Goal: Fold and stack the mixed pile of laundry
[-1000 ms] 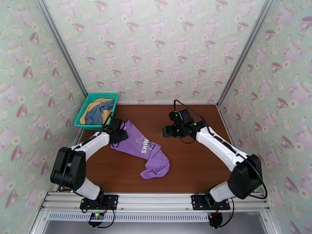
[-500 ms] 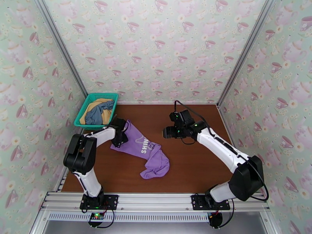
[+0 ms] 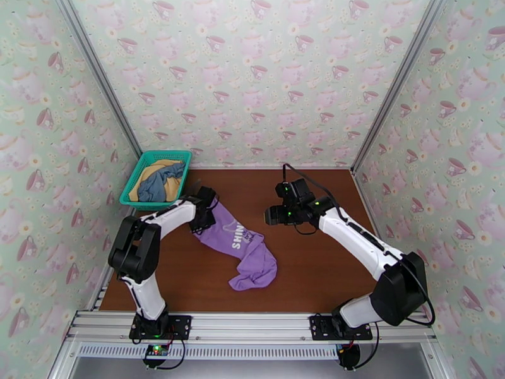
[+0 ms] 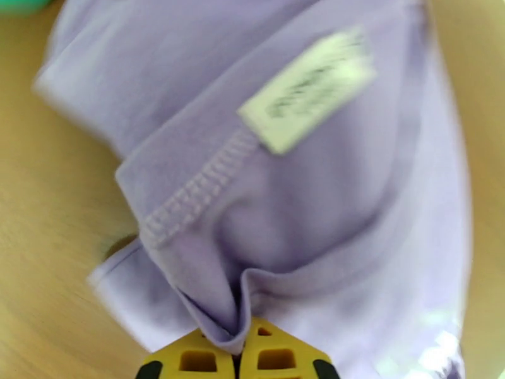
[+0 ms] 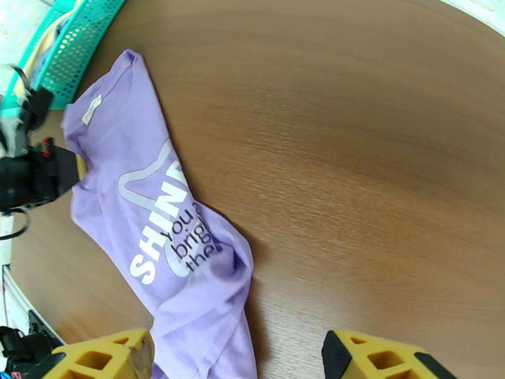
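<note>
Brown wooden table [image 3: 315, 273]: near its left edge the left gripper [image 4: 238, 346] pinches the crumpled lilac-purple cloth shirt [image 3: 243, 244], likely to spread it; right gripper [image 5: 235, 355] hovers, fingers apart.

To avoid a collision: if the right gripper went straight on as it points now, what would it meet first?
Most likely the bare wooden table, close beside the lilac shirt. The open right gripper points down at that spot; depth is unclear, so it may touch the cloth first.
</note>
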